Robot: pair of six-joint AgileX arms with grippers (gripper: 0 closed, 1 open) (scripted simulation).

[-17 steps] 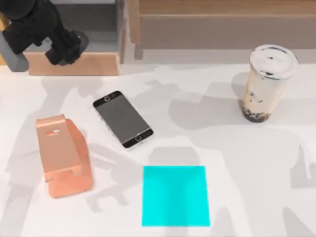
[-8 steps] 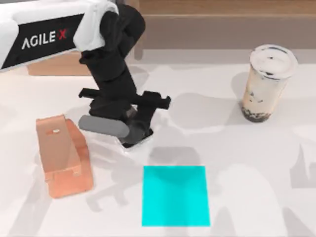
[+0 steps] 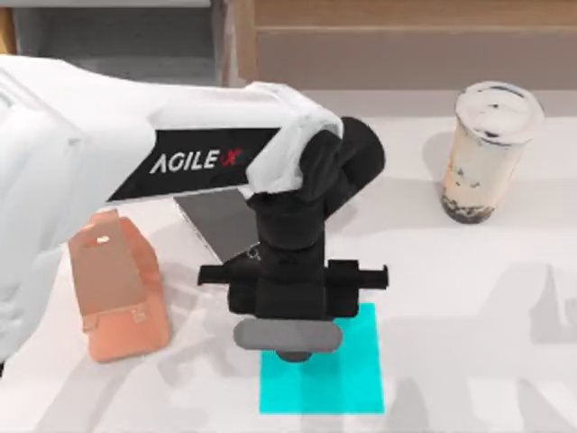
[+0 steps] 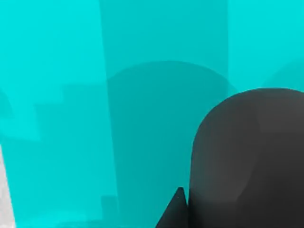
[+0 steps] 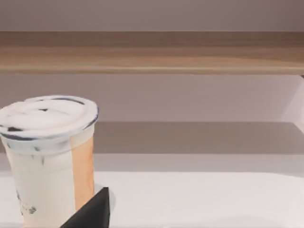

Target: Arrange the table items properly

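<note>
My left gripper (image 3: 290,350) hangs over the back edge of the cyan mat (image 3: 347,383), shut on the black mouse (image 4: 247,156). The mouse's rounded body is just above the mat (image 4: 71,95) and throws a shadow on it. The black smartphone (image 3: 221,221) lies flat on the white table (image 3: 469,298) behind the mat, partly under my left arm. The cup of milky tea (image 3: 487,149) stands upright at the back right. A dark part of my right gripper (image 5: 92,213) shows close beside the cup (image 5: 50,156).
The rose-gold phone stand (image 3: 117,284) sits at the left. A wooden shelf unit (image 3: 406,41) runs along the back edge of the table. Bare tabletop lies to the right of the mat and in front of the cup.
My left arm has swung from over the smartphone toward the front right and now hangs over the cyan mat. Part of the smartphone shows again. The cup has not moved.
</note>
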